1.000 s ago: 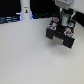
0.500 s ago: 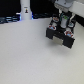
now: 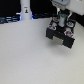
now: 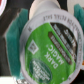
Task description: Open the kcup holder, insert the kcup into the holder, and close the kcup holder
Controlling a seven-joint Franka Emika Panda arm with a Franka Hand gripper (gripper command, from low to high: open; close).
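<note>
Insertion is the step in hand, judging by where you are hovering: the gripper (image 3: pixel 62 21) is hanging over the open kcup holder (image 3: pixel 61 36) on the desk (image 3: pixel 30 55). Your jaws are closed around the kcup (image 4: pixel 47 45), its green Dark Magic lid filling the wrist view. Next, you should be lining the pod over a compartment, then lowering and releasing.

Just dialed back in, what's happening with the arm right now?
The gripper is above the black kcup holder at the exterior view's right. The wrist view shows the kcup, its green foil lid filling the frame, clamped between the teal finger pads. It is not yet seated in the holder. The robot arm's white base stands at the back.
</note>
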